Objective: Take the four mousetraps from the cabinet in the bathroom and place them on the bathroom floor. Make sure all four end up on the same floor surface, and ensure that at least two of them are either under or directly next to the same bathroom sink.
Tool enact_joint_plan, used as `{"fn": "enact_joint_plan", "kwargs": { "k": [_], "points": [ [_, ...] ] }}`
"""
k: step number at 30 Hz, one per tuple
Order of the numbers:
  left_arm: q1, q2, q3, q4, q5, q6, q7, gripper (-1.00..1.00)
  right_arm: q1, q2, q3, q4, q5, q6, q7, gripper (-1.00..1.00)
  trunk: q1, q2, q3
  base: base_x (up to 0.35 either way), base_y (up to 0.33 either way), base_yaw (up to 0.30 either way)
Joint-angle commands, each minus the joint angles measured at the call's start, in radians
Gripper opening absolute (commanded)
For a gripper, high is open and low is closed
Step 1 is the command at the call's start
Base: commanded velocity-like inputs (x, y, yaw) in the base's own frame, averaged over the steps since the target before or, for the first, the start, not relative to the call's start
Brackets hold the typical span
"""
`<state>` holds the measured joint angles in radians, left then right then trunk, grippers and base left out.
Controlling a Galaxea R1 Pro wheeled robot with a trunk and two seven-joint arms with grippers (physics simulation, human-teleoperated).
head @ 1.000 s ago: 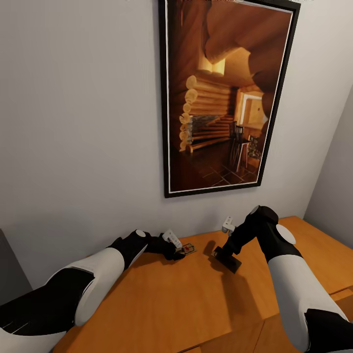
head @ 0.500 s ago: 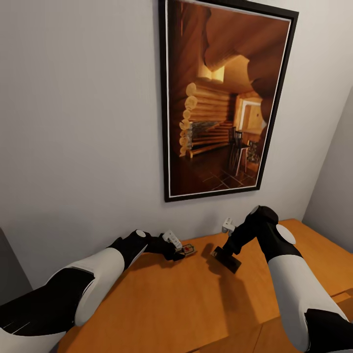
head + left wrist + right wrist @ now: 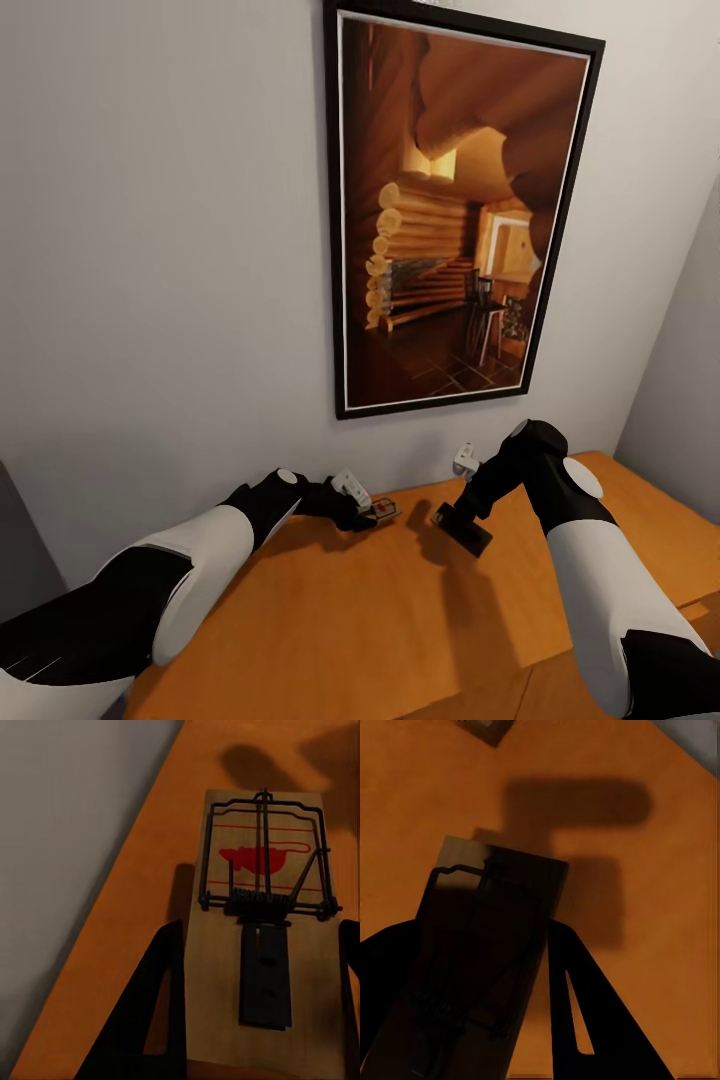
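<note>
Left gripper point(image 3: 259, 1012) clamped on a mousetrap point(image 3: 259, 937) at the cabinet point(image 3: 380, 620) top; right gripper point(image 3: 484, 1012) clamped on a second mousetrap point(image 3: 484, 967) above it.

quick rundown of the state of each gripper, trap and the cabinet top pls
left gripper: shut on a mousetrap
left mousetrap: gripped at its sides, wire bar set, low over the cabinet top
right gripper: shut on a mousetrap
right mousetrap: held tilted above the cabinet top, in shadow
cabinet: flat top, tops of the drawer fronts in sight
</note>
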<state>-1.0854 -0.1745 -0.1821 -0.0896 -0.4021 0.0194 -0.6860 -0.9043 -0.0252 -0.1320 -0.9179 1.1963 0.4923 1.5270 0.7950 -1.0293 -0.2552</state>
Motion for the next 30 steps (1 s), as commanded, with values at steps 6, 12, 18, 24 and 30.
{"fn": "enact_joint_plan", "kwargs": {
  "k": [6, 12, 18, 24, 30],
  "points": [
    [-0.001, 0.000, -0.008, -0.001, 0.002, 0.001, -0.001, -1.00, -0.001, 0.001, -0.001, -0.001, 0.005, 0.011, 0.007, -1.00, -0.023, 0.041, 0.017, -0.151, -0.091, 0.000],
    [-0.001, 0.000, -0.009, -0.001, 0.002, 0.001, -0.001, -1.00, -0.001, 0.001, -0.001, -0.001, 0.005, 0.011, 0.007, -1.00, -0.046, 0.083, 0.036, -0.257, -0.193, 0.000],
    [-0.001, 0.000, -0.009, -0.002, 0.002, 0.001, -0.001, -1.00, -0.001, 0.001, -0.001, -0.001, 0.005, 0.011, 0.007, -1.00, -0.069, 0.125, 0.055, -0.142, -0.108, 0.000],
    [-0.001, 0.000, -0.009, -0.002, 0.002, 0.001, 0.000, -1.00, -0.001, 0.001, -0.001, -0.001, 0.005, 0.011, 0.007, -1.00, -0.092, 0.167, 0.074, -0.016, -0.012, 0.000],
    [-0.001, 0.000, -0.009, -0.002, 0.002, 0.001, 0.000, -1.00, -0.001, 0.000, -0.001, -0.001, 0.005, 0.011, 0.007, -1.00, -0.115, 0.209, 0.093, -0.002, -0.015, 0.000]
  ]
}}
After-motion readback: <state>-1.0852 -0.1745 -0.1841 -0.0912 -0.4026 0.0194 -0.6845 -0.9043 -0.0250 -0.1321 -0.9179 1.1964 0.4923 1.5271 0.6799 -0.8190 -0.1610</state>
